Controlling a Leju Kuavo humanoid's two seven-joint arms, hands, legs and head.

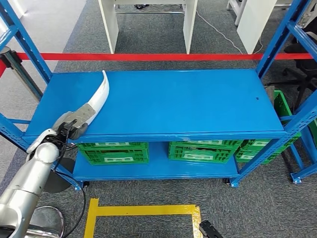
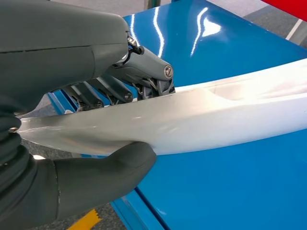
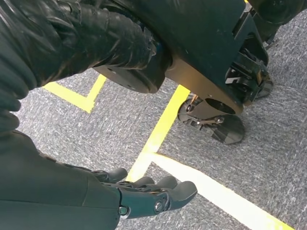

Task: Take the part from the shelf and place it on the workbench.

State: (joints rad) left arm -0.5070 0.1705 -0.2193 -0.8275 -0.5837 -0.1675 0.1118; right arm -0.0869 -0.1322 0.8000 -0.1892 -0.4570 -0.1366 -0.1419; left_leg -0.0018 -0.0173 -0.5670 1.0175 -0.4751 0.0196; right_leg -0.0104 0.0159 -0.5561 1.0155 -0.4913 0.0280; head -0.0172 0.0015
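Gripping part (image 1: 95,101), left hand (image 1: 71,125); long axis points away, tip rightward

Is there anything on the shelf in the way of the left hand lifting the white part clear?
Nothing visible is. The left hand already grips the white part at the shelf front edge.

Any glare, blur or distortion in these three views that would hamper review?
Left wrist view: bright streaks of glare on the blue shelf top; the white part stays sharp in the left hand. Head view: evenly lit, uprights splay at the edges. Right wrist view: the right hand is crisp over the grey carpet.
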